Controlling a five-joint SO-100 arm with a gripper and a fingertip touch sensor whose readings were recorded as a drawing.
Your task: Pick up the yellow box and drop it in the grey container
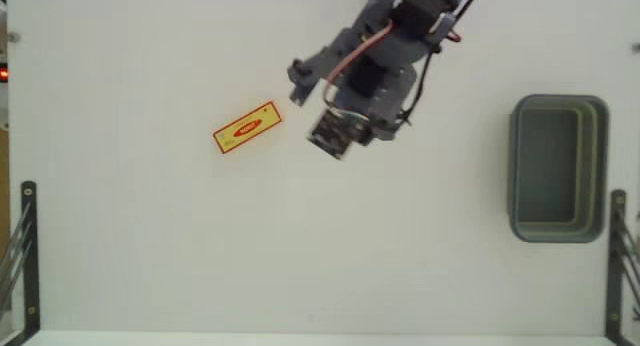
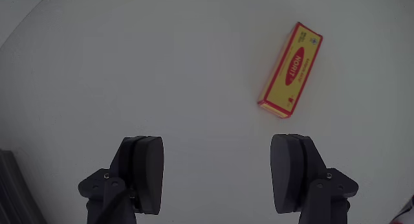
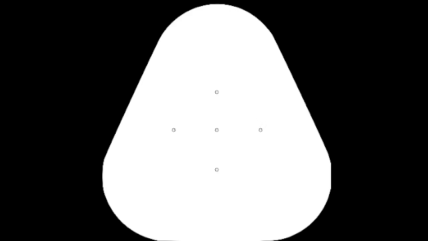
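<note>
Two dark fingers (image 2: 145,172) of my gripper (image 2: 220,175) are filling the bottom of the wrist view, standing wide apart with nothing but bare white table (image 2: 129,68) between them. Beyond my right-hand finger in that view, the yellow box (image 2: 291,70) is lying flat on the table, red oval mark facing up, clear of both fingers and angled a little off their line. In the fixed view, my arm (image 1: 380,66) is reaching down from the top edge, and the box (image 1: 247,127) is sitting tilted just left of it. The grey container (image 1: 559,168) is resting well apart from the box, far to its right, open side up.
</note>
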